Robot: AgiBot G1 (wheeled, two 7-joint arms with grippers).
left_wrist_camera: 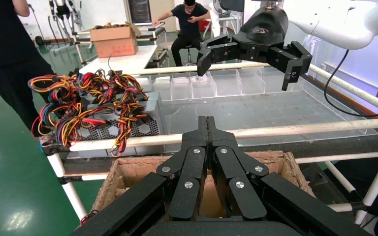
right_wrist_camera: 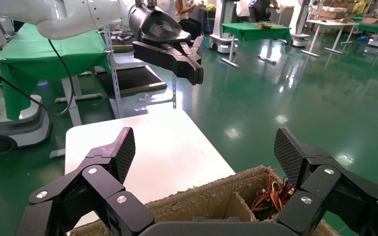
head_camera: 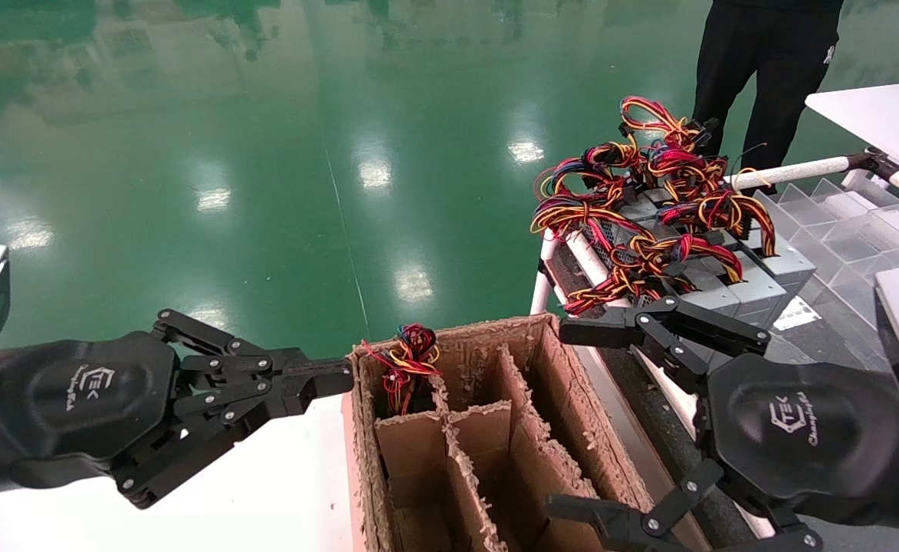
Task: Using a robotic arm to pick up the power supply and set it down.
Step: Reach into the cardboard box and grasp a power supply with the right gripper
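Note:
A bunch of red, yellow and black wires from the power supply [head_camera: 409,356] sticks out of the far left compartment of a worn cardboard box [head_camera: 529,345]; its grey body is hidden inside. The right wrist view shows the same wires [right_wrist_camera: 275,194] beside one finger. My right gripper [head_camera: 572,418] hangs open over the box's right side with nothing between its fingers, and its own camera shows it [right_wrist_camera: 205,150] spread wide. My left gripper [head_camera: 346,376] is shut and empty at the box's left wall, pointing at it [left_wrist_camera: 206,123].
Several like grey boxes with tangled many-coloured wires [head_camera: 756,284] lie on a pipe-framed rack to the right, beside clear plastic bins [head_camera: 840,222]. The cardboard box stands at the edge of a white table [head_camera: 265,491]. A person [head_camera: 763,61] stands behind the rack.

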